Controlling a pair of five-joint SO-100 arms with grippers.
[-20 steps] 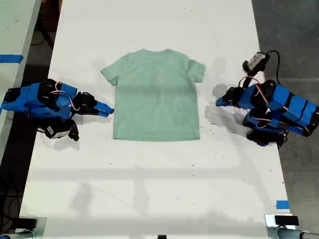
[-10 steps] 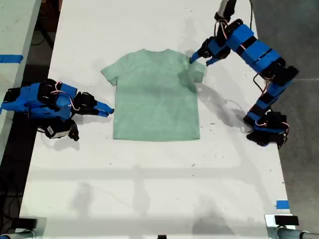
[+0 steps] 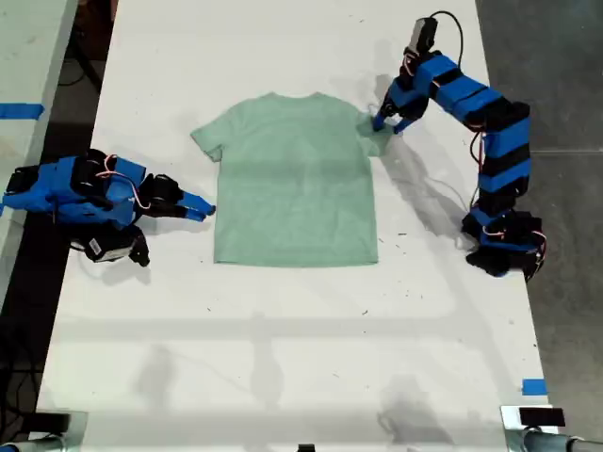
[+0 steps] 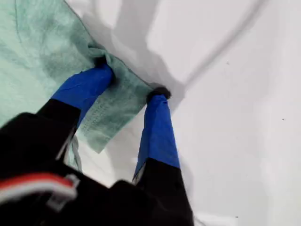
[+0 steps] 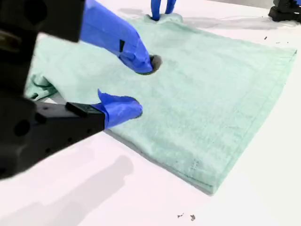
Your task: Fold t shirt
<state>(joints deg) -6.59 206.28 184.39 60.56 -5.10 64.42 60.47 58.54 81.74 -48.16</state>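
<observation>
The pale mint-green t shirt (image 3: pixel 294 179) lies flat on the white table (image 3: pixel 283 339), neck toward the far end. My first gripper (image 3: pixel 386 122) is down at the sleeve on the exterior view's right. It is open; one finger (image 4: pixel 89 84) presses on the sleeve cloth (image 4: pixel 37 56) and the other rests at the sleeve's edge. My second gripper (image 3: pixel 200 207) lies low beside the shirt's edge on the exterior view's left. It is open, with its tips (image 5: pixel 142 85) just over the shirt (image 5: pixel 211 94) and nothing held.
The first arm's base (image 3: pixel 504 250) stands by the table edge on the exterior view's right. A blue tape mark (image 3: pixel 533 386) sits near the front corner on that side. A second table with blue tape (image 3: pixel 21 110) flanks the exterior view's left.
The first arm unfolded from its rest pose, swung over to the shirt's sleeve and came down onto it. The second arm and the shirt's body have not moved.
</observation>
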